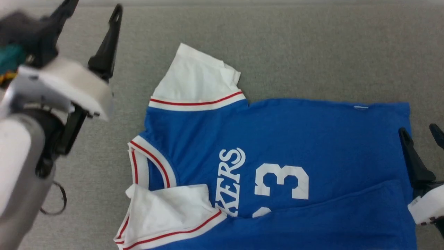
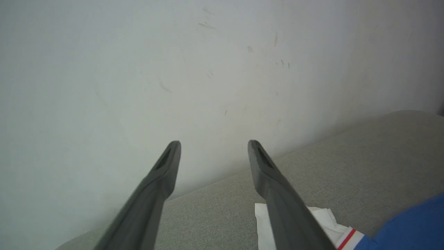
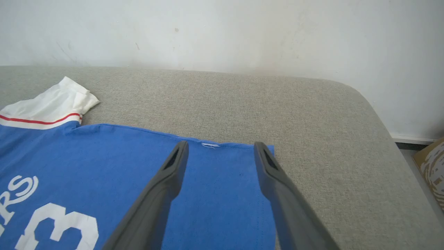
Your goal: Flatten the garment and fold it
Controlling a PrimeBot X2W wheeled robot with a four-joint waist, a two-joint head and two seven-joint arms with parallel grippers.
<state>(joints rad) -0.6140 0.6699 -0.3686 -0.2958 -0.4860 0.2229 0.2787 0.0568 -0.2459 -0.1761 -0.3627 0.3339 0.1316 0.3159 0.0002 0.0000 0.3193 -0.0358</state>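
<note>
Shirt [image 1: 295, 139]: blue, white sleeves, red-striped trim, white "KERS" and a 3; spread on the grey cushion [image 1: 277, 52], collar to the left.
Hidden: the near sleeve and a folded blue flap cover the start of the lettering; the near edge is cut off.
Left gripper [image 1: 94, 6]: fingers apart, empty, left of the collar.
Right gripper [image 1: 418, 129]: fingers apart, empty, over the hem.
Around: pale wall [image 2: 138, 69], cardboard box [image 3: 430, 166].

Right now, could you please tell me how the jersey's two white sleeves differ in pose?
The far sleeve lies on the grey surface; the near sleeve is folded onto the blue front. The far sleeve covers no print; the near sleeve hides part of the lettering. Both carry red stripes.
</note>
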